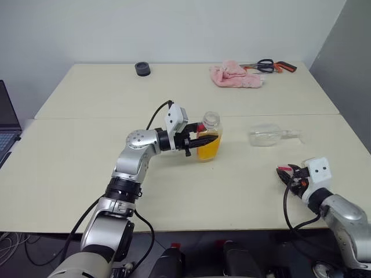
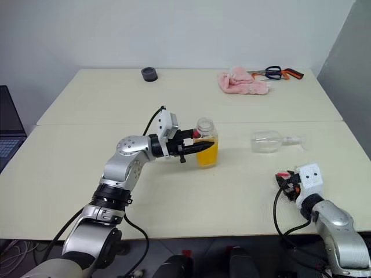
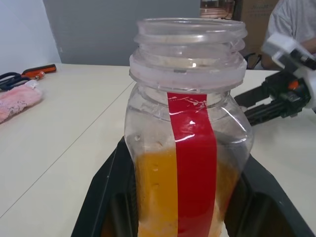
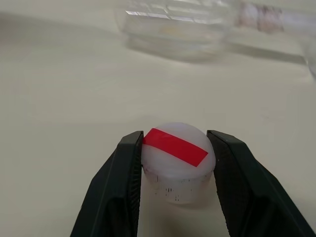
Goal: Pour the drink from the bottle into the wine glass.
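Left tool (image 1: 200, 141) grips uncapped bottle (image 1: 210, 139), half-full w/ drink (image 1: 208, 149).

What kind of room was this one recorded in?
Probably an office or lab workspace, not a kitchen: two plain cream tables pushed together against a bare white wall, a laptop at the left edge, and scissors beside a pink cloth at the back.
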`<action>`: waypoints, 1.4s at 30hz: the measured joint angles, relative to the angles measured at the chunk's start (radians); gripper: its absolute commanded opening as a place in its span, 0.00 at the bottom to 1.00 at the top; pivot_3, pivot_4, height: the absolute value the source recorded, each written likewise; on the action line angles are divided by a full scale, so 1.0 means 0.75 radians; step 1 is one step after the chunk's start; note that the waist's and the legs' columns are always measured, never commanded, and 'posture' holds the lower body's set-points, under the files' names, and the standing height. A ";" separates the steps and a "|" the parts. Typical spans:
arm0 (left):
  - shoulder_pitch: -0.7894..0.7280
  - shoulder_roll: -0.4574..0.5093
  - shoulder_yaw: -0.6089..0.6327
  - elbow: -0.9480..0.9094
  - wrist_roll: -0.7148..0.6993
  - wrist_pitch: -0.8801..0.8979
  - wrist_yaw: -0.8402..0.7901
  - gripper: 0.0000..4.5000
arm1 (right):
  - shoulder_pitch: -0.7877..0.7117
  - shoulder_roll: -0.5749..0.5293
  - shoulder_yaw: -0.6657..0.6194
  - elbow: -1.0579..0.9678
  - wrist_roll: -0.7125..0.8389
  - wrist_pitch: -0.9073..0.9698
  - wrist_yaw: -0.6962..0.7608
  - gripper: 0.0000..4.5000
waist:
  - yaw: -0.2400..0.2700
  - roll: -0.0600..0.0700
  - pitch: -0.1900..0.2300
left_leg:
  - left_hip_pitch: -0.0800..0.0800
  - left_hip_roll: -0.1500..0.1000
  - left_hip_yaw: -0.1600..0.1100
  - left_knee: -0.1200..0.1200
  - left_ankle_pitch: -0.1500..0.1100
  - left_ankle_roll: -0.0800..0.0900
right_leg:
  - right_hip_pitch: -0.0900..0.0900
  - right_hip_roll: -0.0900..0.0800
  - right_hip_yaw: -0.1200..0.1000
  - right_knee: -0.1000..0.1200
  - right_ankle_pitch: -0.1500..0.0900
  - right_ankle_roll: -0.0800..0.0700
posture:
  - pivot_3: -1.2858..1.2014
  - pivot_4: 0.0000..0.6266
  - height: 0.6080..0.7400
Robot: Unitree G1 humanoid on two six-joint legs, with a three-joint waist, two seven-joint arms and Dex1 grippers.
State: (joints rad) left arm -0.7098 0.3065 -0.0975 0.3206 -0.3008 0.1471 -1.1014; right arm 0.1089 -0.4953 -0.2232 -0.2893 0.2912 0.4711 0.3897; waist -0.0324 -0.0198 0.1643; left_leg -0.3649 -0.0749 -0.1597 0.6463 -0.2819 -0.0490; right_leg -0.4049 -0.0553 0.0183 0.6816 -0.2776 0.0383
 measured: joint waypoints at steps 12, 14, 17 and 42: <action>0.000 0.026 0.044 0.001 0.000 -0.001 0.073 0.37 | 0.078 -0.088 -0.055 -0.021 0.043 -0.063 0.153 1.00 | 0.004 0.000 0.000 | -0.001 0.000 -0.001 0.000 0.000 0.000 | 0.001 0.000 0.000 -0.001 0.000 0.000 | 0.52 0.24 1.00; 0.000 0.038 0.088 0.011 0.000 -0.004 0.121 0.37 | 0.080 -0.145 -0.066 -0.101 0.066 -0.051 0.196 1.00 | -0.001 0.000 0.000 | 0.000 0.000 0.000 0.000 0.000 0.000 | 0.000 0.000 0.000 -0.001 0.000 0.000 | 0.52 0.24 1.00; -0.002 0.064 0.155 0.050 0.001 -0.017 0.204 0.37 | -0.005 -0.204 -0.059 -0.243 0.169 0.049 0.252 1.00 | -0.004 0.000 0.000 | 0.000 0.002 -0.001 0.000 0.000 0.000 | 0.001 0.000 -0.001 -0.001 0.000 0.000 | 0.52 0.24 1.00; 0.036 0.231 0.503 0.437 0.051 -0.186 0.775 0.37 | -0.993 0.210 0.769 0.076 0.055 0.285 0.331 1.00 | 0.000 -0.006 -0.002 | -0.028 -0.003 -0.005 0.018 0.000 -0.001 | -0.021 -0.008 -0.005 0.000 0.010 -0.003 | 0.52 0.24 1.00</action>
State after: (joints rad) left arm -0.6825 0.4800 0.2799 0.6485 -0.2625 0.0074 -0.5201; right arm -0.6360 -0.3378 0.3538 -0.2323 0.3327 0.6847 0.6383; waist -0.0326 -0.0239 0.1628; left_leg -0.3856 -0.0771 -0.1633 0.6600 -0.2818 -0.0497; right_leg -0.4205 -0.0616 0.0146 0.6818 -0.2703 0.0361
